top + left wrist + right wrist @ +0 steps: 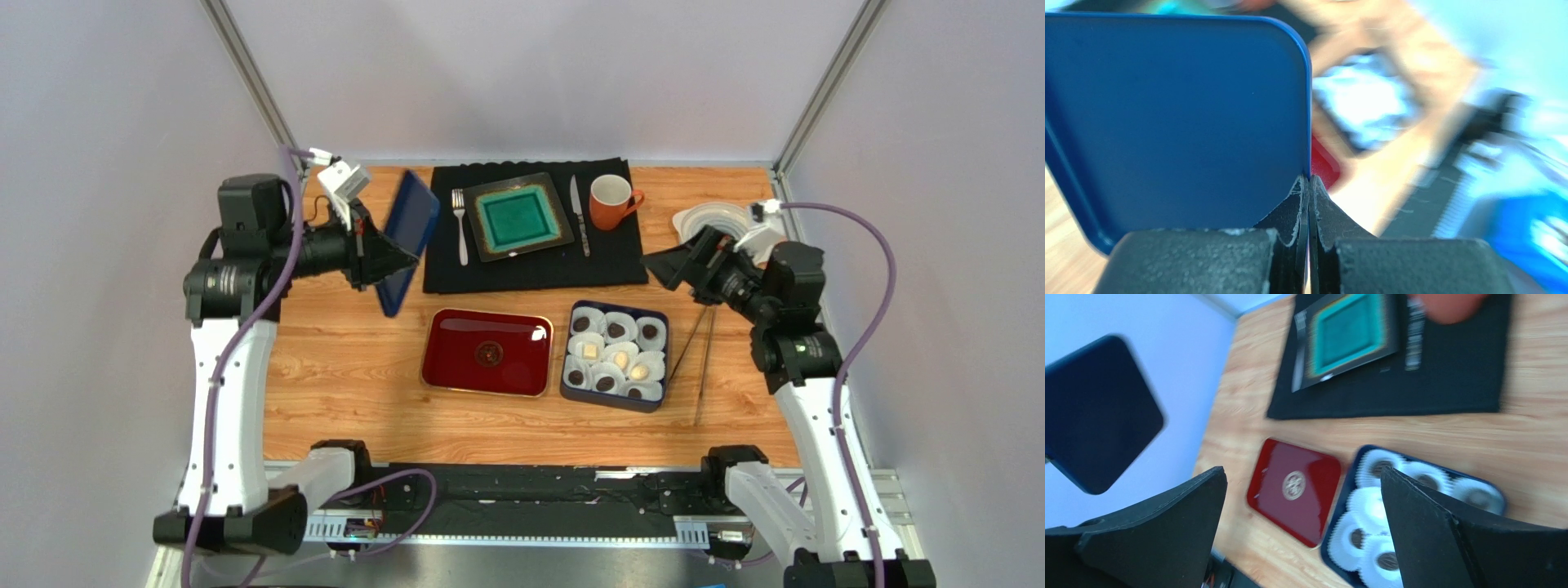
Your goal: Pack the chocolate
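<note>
Top view. Chocolate (617, 331), set in white paper cups (648, 365), lies in the dark blue box (572, 321) at lower centre, just right of the red tray (487, 352). The left gripper (402, 255), upper left, is clamped on the edge of a tilted blue lid (411, 221). The right gripper (662, 266), at right, is spread wide and holds nothing.

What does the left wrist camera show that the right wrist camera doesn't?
Only the left wrist: the left gripper shut on the edge of the blue lid. Only the right wrist: the right gripper open, and the emblem on the red tray. Both: the blue lid, the red tray and the box of chocolate, blurred in the left view.
</note>
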Robot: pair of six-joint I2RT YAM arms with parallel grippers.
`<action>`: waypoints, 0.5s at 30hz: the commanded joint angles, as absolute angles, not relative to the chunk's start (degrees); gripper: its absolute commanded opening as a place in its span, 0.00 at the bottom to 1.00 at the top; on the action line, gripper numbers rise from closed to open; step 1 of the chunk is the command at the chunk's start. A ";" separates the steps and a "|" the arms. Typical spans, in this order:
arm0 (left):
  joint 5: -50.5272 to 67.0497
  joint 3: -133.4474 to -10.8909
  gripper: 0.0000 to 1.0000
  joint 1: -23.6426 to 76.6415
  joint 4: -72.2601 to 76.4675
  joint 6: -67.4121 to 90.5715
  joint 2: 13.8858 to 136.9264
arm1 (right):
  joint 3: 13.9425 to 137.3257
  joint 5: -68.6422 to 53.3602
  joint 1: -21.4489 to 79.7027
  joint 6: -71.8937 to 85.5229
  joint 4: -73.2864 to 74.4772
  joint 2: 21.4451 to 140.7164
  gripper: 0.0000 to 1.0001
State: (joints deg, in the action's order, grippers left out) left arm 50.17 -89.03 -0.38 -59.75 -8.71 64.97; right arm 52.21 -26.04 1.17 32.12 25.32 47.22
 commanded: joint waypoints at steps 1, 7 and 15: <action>85.05 -70.95 0.00 -0.18 -26.87 29.45 52.88 | 47.12 -36.55 10.95 37.61 0.49 48.24 1.00; 74.81 -59.57 0.00 1.58 54.57 90.05 50.35 | 41.84 -40.24 20.56 48.32 -26.38 53.16 1.00; 63.11 -70.65 0.00 1.58 63.54 101.16 54.05 | 38.58 -41.05 24.69 64.67 -59.03 63.26 1.00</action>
